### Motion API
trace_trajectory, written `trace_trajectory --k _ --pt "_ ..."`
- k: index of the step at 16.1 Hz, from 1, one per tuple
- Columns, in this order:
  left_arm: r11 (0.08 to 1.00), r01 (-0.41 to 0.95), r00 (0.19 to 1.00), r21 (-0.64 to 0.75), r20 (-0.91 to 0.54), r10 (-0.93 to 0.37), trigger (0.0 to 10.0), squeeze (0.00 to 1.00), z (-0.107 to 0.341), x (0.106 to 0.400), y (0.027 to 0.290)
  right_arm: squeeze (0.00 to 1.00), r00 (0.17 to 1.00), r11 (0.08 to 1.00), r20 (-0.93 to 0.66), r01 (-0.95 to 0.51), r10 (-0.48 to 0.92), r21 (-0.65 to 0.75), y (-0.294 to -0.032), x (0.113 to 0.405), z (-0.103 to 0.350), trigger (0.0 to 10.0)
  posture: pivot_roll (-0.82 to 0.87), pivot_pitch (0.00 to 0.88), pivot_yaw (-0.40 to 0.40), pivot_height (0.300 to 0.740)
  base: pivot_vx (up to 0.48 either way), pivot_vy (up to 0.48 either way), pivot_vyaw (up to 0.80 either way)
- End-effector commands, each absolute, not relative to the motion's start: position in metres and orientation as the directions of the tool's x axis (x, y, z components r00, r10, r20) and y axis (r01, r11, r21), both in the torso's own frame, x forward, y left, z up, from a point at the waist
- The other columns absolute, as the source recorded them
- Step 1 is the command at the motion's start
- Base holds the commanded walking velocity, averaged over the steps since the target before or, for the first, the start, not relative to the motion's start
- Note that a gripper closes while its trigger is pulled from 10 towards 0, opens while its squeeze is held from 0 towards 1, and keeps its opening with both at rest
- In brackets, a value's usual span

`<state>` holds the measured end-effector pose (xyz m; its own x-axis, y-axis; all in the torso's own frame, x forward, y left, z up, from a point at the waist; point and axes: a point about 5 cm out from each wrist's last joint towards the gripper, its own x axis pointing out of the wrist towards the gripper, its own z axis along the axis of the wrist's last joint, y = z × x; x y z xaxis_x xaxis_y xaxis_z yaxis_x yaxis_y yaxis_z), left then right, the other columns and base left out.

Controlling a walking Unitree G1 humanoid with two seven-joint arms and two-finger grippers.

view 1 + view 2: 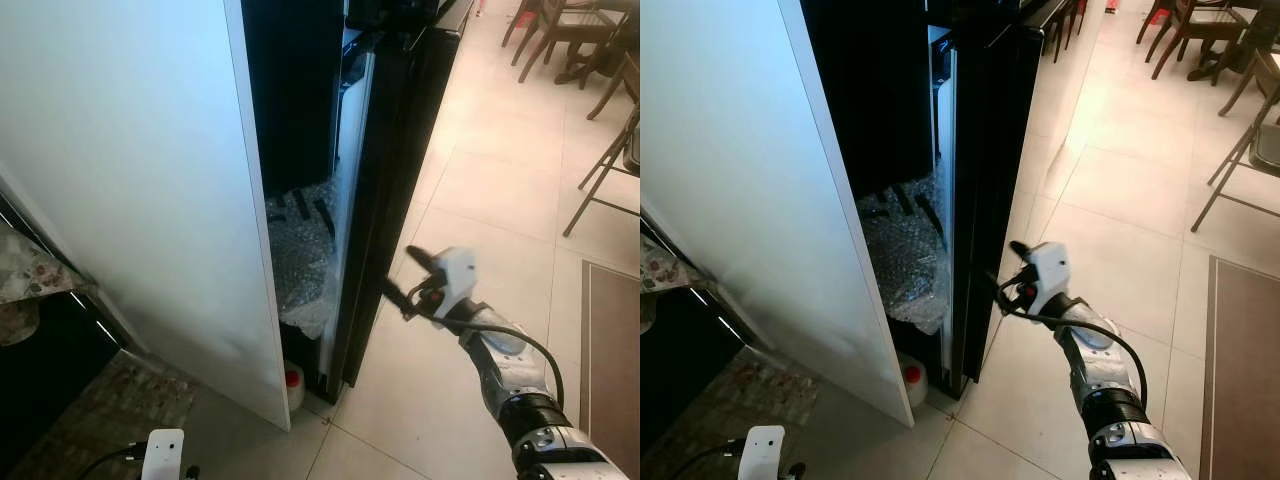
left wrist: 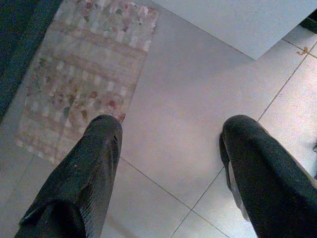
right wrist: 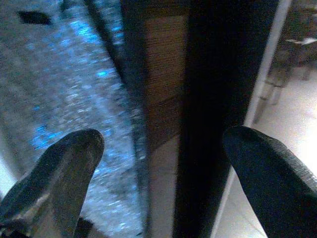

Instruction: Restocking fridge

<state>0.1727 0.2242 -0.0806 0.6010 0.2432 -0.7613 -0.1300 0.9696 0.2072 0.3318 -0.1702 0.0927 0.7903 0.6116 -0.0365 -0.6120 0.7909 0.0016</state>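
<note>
My right end effector is spread wide, empty, just beside the edge of the black fridge door, which stands ajar beside a white panel. My left end effector hangs parted over the floor tiles.

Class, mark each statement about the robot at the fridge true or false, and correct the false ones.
1. The right gripper reaches toward the edge of the dark fridge door. True.
2. The right gripper is shut on a bottle. False: its fingers are spread and hold nothing.
3. Bubble wrap sits low inside the fridge. True.
4. The left gripper hangs open over the floor beside a patterned rug. True.
5. The red-capped bottle stands on a chair. False: it stands on the floor at the foot of the fridge.
</note>
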Motion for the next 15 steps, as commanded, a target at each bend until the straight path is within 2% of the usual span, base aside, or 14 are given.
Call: trace_trajectory --k 1,7,15 --pt "0.970 -0.106 0.604 0.218 -0.761 0.237 10.0 0.00 -0.081 0.172 0.222 0.00 0.770 0.770 -0.024 -0.638 0.637 -0.025 -0.171 0.334 0.102 10.0 -0.12 0.051 0.010 0.740 0.000 0.000 0.00" --pt "0.969 -0.108 0.612 0.223 -0.753 0.241 10.0 0.00 -0.080 0.174 0.222 0.00 0.730 0.730 -0.057 -0.683 0.681 -0.035 -0.169 0.340 0.108 10.0 -0.12 0.052 0.013 0.740 0.000 0.000 0.00" --pt "0.966 -0.113 0.619 0.234 -0.744 0.253 10.0 0.00 -0.079 0.176 0.224 0.00 0.687 0.688 -0.065 -0.726 0.724 -0.010 -0.136 0.364 0.127 10.0 -0.11 0.050 0.017 0.740 0.000 0.000 0.00"
